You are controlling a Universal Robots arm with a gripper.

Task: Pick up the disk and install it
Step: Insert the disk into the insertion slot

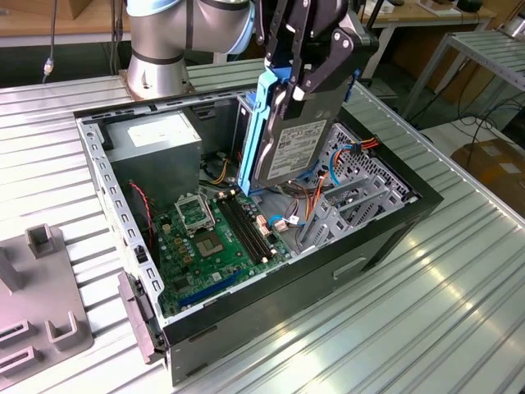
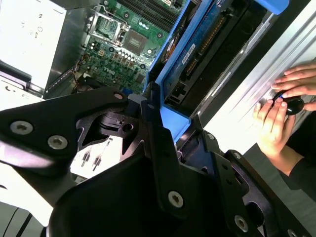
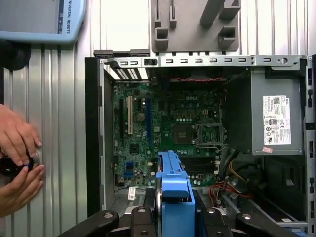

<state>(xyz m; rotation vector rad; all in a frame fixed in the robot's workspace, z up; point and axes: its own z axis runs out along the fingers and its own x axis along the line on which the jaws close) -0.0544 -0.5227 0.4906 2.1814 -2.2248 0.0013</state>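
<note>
Case (image 1: 328,271) lies open on the table (image 1: 459,312) in the exterior view; above its inside the gripper (image 1: 292,82) clamps the disk (image 1: 295,144), held on edge. In the second wrist view, a person's hands (image 2: 279,116) rest on the table beside the case. In the first wrist view, the disk hangs over the motherboard (image 3: 163,118).

The case (image 1: 385,238) lies open on top, so there's free passage straight down. The pincer (image 1: 302,80), clamped on the upright disk (image 1: 299,152), hangs above the middle, between the board (image 1: 217,242) and the drive cage (image 1: 365,185). Orange and blue cables (image 1: 316,197) crowd the gap by the disk's low edge. The power supply (image 1: 152,135) blocks the back corner toward the exterior view's left. There's open air over the flat board. A person's hands (image 3: 19,143) sit on the counter (image 1: 426,312) near the case's side wall.
</note>
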